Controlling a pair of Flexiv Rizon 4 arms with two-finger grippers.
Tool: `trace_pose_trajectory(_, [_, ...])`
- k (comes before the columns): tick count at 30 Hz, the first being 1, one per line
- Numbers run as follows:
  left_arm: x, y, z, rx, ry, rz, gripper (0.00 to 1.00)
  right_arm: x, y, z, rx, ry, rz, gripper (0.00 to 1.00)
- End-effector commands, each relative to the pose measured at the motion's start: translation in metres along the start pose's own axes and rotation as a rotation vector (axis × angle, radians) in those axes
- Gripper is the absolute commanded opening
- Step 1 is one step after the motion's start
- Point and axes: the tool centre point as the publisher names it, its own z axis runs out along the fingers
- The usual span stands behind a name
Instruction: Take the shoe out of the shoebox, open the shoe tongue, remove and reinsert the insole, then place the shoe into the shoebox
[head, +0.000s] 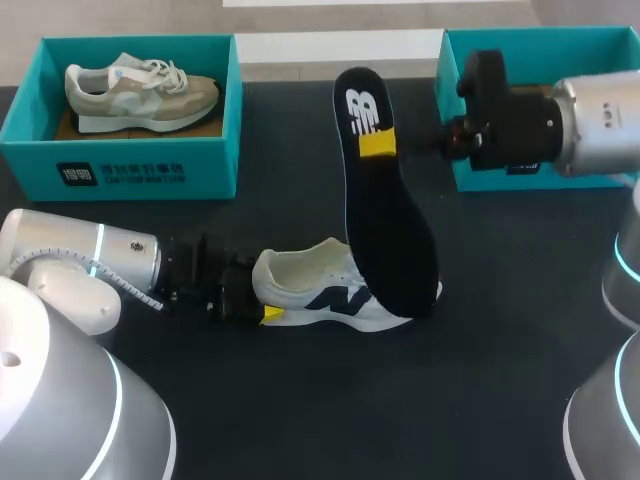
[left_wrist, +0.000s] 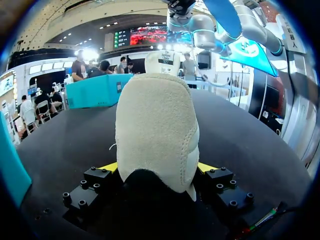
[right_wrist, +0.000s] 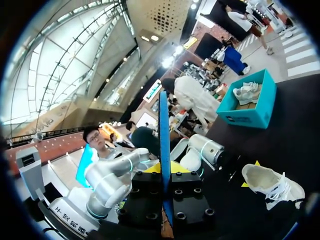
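Observation:
A white sneaker with a dark logo (head: 330, 290) stands on its sole on the black table (head: 300, 400). My left gripper (head: 262, 298) is shut on its heel; in the left wrist view the beige heel (left_wrist: 157, 135) fills the space between the yellow fingertips (left_wrist: 207, 166). My right gripper (head: 378, 144) is shut on the heel end of the black insole (head: 385, 230), which hangs in the air with its toe end down by the sneaker's toe. The right wrist view shows the insole (right_wrist: 163, 130) edge-on between that gripper's (right_wrist: 166, 167) fingers, and the sneaker (right_wrist: 272, 185) below.
A teal shoebox (head: 30, 120) at the back left holds a second, beige sneaker (head: 140, 90). An open teal shoebox (head: 520, 45) stands at the back right, partly behind my right arm. Bare table lies in front of the sneaker.

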Motion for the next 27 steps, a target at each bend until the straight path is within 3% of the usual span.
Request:
trace_pose_trajectory(1, [0.002, 0.004, 0.005, -0.002, 0.002, 0.0, 0.0, 0.005, -0.011, -0.005, -0.024, -0.012, 0.002, 0.0])
trace_pose_trajectory(27, [0.002, 0.004, 0.005, -0.002, 0.002, 0.0, 0.0, 0.017, -0.02, -0.005, -0.017, -0.016, 0.002, 0.0])
